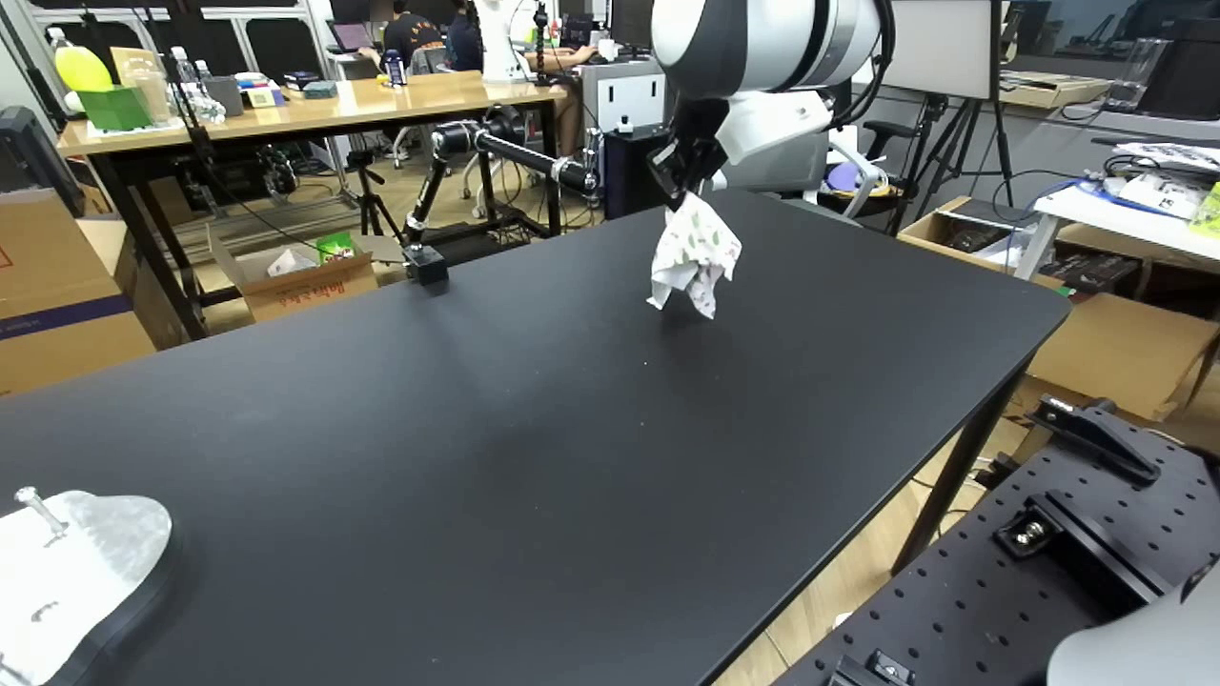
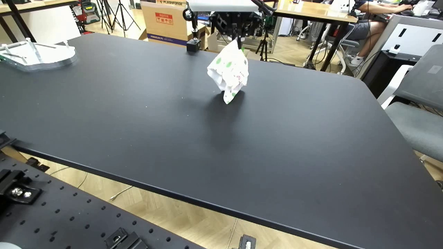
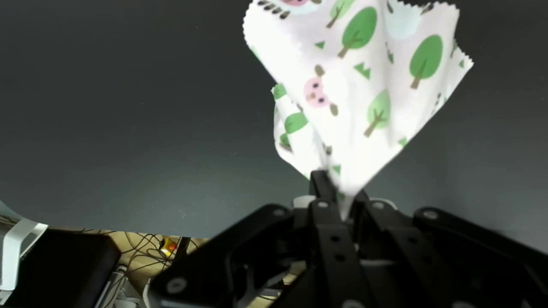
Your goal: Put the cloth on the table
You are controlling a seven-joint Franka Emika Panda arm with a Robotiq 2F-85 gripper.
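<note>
exterior view | gripper (image 2: 237, 41) pinches cloth (image 2: 229, 71) over table (image 2: 277, 138) | lettering (image 2: 171, 2): "flashforge"

Near left in an exterior view, a white-topped piece (image 1: 110, 548) with pegs (image 1: 41, 512). Far left, a cardboard box (image 1: 57, 257) and, just right of it, an open carton (image 1: 315, 291) holding a green packet (image 1: 335, 248). Beyond, a wooden desk (image 1: 457, 92) bearing a green box (image 1: 114, 109). Far right, a white panel (image 1: 944, 48). At the right in an exterior view, a grey chair (image 2: 418, 119).
</note>
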